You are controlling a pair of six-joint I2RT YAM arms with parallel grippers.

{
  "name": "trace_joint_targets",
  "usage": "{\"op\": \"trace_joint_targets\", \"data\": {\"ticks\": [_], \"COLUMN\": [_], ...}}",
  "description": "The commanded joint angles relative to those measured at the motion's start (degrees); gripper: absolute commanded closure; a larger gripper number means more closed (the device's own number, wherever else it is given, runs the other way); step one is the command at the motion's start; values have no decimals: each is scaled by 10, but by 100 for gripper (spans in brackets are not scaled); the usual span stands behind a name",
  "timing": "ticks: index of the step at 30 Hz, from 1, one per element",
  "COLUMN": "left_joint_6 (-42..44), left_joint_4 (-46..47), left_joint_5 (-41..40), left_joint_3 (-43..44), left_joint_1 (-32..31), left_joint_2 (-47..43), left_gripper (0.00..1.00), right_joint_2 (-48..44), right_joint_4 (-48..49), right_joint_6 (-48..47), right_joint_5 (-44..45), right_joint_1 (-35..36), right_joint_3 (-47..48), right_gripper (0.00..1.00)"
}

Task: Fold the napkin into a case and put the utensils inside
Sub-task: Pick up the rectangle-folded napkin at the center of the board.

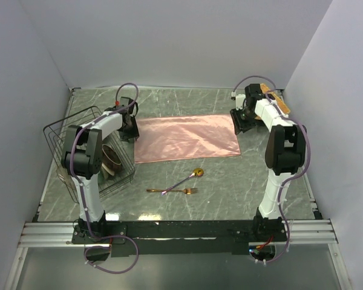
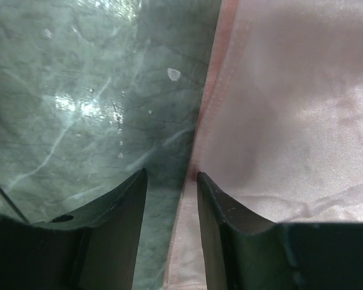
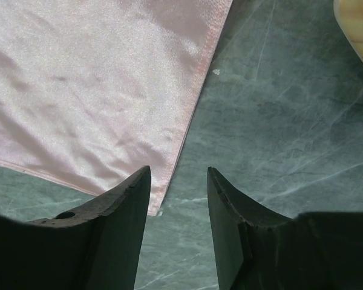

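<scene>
On the desk (image 1: 248, 181) the napkin (image 1: 186, 138) lies flat at centre, judged thin, limp and slippery, best pinched at its hemmed edges, where the left tool (image 2: 171, 175) at 9 o'clock and the right tool (image 3: 178, 172) at 3 o'clock both stand open, gripping nothing.

The napkin (image 1: 186, 138) lies spread flat ahead of me, a wide salmon-pink rectangle with a few soft creases and straight hemmed edges. Nearer to me and apart from it, the gold spoon (image 1: 190, 177) lies slantwise with its bowl toward the cloth. Its purplish handle end meets the slim gold fork (image 1: 176, 191), which lies crosswise with its tines to my right.
</scene>
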Motion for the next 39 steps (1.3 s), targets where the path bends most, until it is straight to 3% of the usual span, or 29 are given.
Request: {"op": "trace_joint_targets", "data": {"ticks": [1, 12, 23, 29, 32, 39], "left_joint_6": [-28, -36, -47, -40, -38, -29], "left_joint_4": [0, 13, 42, 66, 68, 51], "left_joint_5": [24, 54, 99, 126, 120, 105], "left_joint_3": [9, -26, -58, -74, -76, -57], "left_joint_1": [-5, -20, -28, -35, -36, -14], "left_joint_2": [-1, 11, 13, 6, 9, -16], "left_gripper": [56, 60, 72, 83, 97, 99], "right_joint_2": [17, 46, 51, 48, 46, 34], "right_joint_4": [11, 6, 9, 11, 12, 8], "right_joint_6": [10, 4, 3, 4, 5, 3], "right_joint_5": [3, -3, 2, 2, 2, -2], "right_joint_1": [2, 12, 16, 17, 16, 17], "right_joint_3": [5, 4, -12, -17, -18, -17], "right_gripper": [51, 55, 56, 56, 56, 56]}}
